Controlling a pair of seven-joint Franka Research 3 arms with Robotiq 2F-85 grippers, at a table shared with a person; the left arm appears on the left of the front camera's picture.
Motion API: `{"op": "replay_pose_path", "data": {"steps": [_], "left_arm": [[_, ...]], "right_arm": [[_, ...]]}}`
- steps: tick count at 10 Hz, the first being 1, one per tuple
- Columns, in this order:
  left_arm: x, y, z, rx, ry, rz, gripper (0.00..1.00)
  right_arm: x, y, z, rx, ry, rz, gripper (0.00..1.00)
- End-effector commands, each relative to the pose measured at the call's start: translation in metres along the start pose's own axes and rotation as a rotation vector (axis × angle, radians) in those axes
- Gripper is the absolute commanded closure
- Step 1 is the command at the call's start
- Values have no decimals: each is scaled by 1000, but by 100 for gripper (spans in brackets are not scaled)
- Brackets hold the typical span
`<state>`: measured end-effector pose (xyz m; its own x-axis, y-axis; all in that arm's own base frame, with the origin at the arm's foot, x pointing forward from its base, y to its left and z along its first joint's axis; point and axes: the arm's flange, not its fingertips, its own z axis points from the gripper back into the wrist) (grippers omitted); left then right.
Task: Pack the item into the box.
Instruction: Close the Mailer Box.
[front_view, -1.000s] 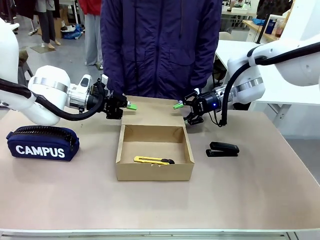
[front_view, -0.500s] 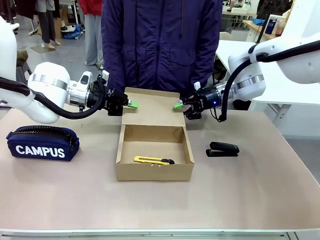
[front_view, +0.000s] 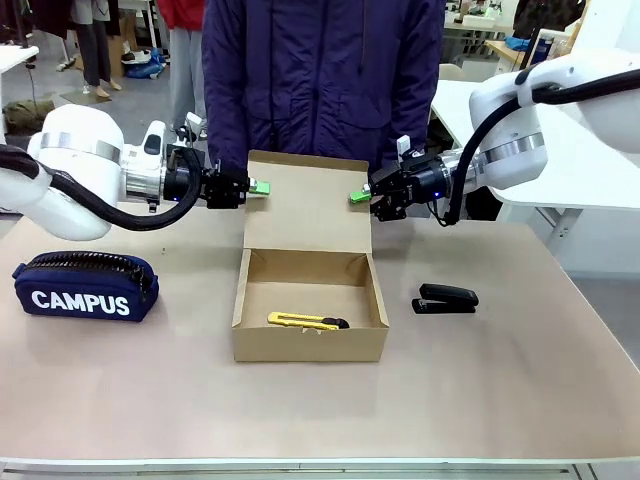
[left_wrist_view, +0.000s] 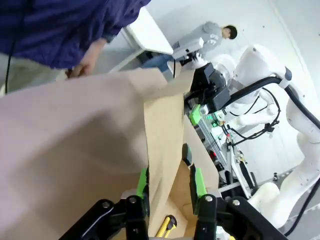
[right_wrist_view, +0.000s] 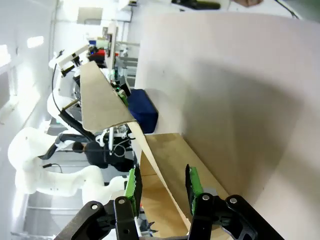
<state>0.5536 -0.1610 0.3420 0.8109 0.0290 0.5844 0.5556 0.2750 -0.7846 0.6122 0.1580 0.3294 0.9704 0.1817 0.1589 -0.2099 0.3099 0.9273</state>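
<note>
The brown cardboard box (front_view: 308, 345) stands at the table's middle. The item, a yellow knife (front_view: 307, 321) with a black end, lies inside near the front wall. The lid (front_view: 308, 200) stands raised behind the opening. My left gripper (front_view: 255, 187) is shut on the lid's left edge and my right gripper (front_view: 358, 196) is shut on its right edge. In the left wrist view the lid (left_wrist_view: 162, 130) runs between the green pads of the left gripper (left_wrist_view: 170, 182), with the knife (left_wrist_view: 162, 229) below. In the right wrist view the lid's edge (right_wrist_view: 102, 97) passes between the right gripper's (right_wrist_view: 162, 182) fingers.
A navy CAMPUS pouch (front_view: 85, 285) lies at the table's left. A black stapler (front_view: 446, 298) lies right of the box. A person in a dark purple jacket (front_view: 320, 90) stands close behind the lid at the far edge.
Both grippers have risen and carried the lid up from leaning far back behind the box to a steeper tilt. The right gripper has closed onto the lid's edge.
</note>
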Motion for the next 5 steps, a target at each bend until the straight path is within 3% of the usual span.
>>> {"op": "replay_pose_path", "data": {"steps": [1, 5], "left_arm": [[-20, -14, 0, -4, -72, -134, 58], [-40, -45, 8, 24, -132, -367, 58]], "right_arm": [[-24, 9, -5, 18, -69, 135, 51], [-55, 39, 5, 22, -153, 389, 51]]}}
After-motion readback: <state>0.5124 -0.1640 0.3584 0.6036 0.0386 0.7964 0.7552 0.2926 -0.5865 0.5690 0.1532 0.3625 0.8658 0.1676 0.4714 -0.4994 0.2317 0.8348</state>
